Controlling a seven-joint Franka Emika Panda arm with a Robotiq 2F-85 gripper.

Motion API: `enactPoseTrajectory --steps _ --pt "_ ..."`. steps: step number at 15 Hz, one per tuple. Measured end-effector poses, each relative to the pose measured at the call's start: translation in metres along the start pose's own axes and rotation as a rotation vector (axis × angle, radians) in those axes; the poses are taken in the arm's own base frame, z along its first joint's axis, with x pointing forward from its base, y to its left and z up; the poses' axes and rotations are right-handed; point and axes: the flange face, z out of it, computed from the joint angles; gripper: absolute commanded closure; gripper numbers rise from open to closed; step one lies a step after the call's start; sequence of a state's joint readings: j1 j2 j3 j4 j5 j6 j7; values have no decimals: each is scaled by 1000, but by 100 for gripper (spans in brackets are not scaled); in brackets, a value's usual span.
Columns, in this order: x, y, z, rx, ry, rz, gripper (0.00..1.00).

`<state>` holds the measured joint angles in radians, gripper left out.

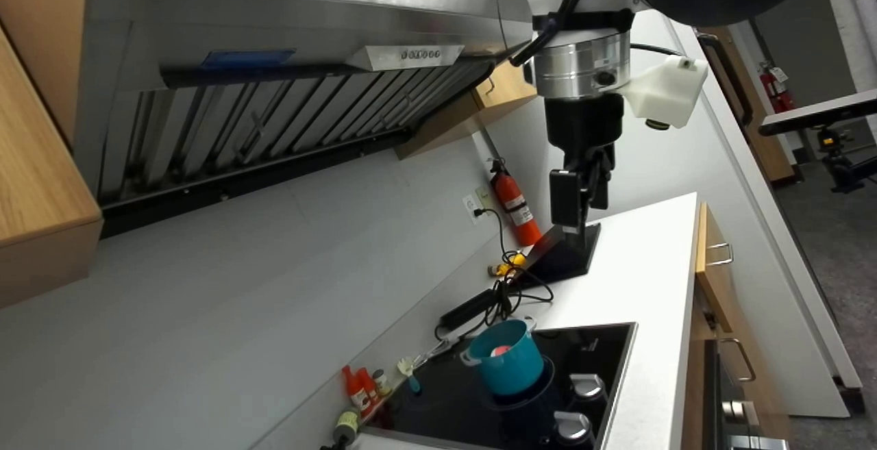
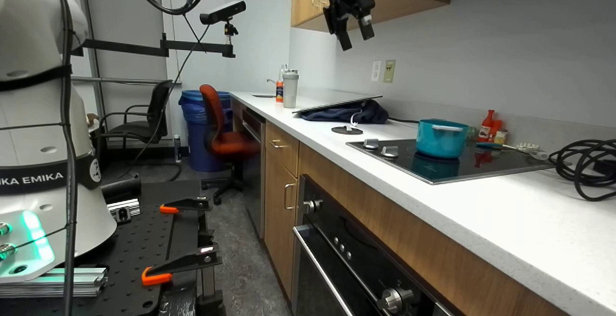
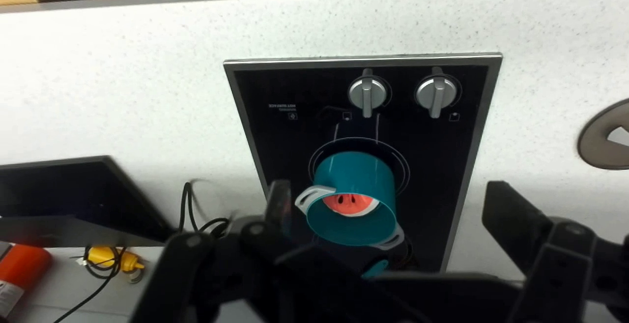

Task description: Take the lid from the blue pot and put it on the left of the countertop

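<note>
The blue pot [image 1: 510, 364] stands upright on the cooktop without a lid, in both exterior views [image 2: 440, 139]. In the wrist view the pot [image 3: 356, 175] shows a red watermelon-like piece [image 3: 348, 204] inside. A dark round lid with a pale handle [image 2: 346, 130] lies flat on the white countertop [image 2: 500, 205], beside the cooktop. The lid is cut off at the right edge of the wrist view [image 3: 597, 141]. My gripper [image 1: 581, 220] is open and empty, high above the counter in both exterior views [image 2: 357, 42]. Its fingers are spread wide in the wrist view [image 3: 388, 190].
The black cooktop [image 3: 275, 141] has two silver knobs. Small bottles [image 2: 487, 126] and a brush stand behind the pot. A coiled black cord [image 2: 589, 167] and a slanted dark panel [image 1: 562, 255] are beside the cooktop. A range hood [image 1: 274, 114] hangs above.
</note>
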<state>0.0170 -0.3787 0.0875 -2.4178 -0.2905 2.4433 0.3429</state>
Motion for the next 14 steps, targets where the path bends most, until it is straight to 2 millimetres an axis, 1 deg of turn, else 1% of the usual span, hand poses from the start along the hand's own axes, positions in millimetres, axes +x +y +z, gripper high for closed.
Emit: enactPoseTrajectory --steps 3,14 --pt "0 4 -3 -3 6 7 0" --pt "-3 3 -2 -2 6 5 0"
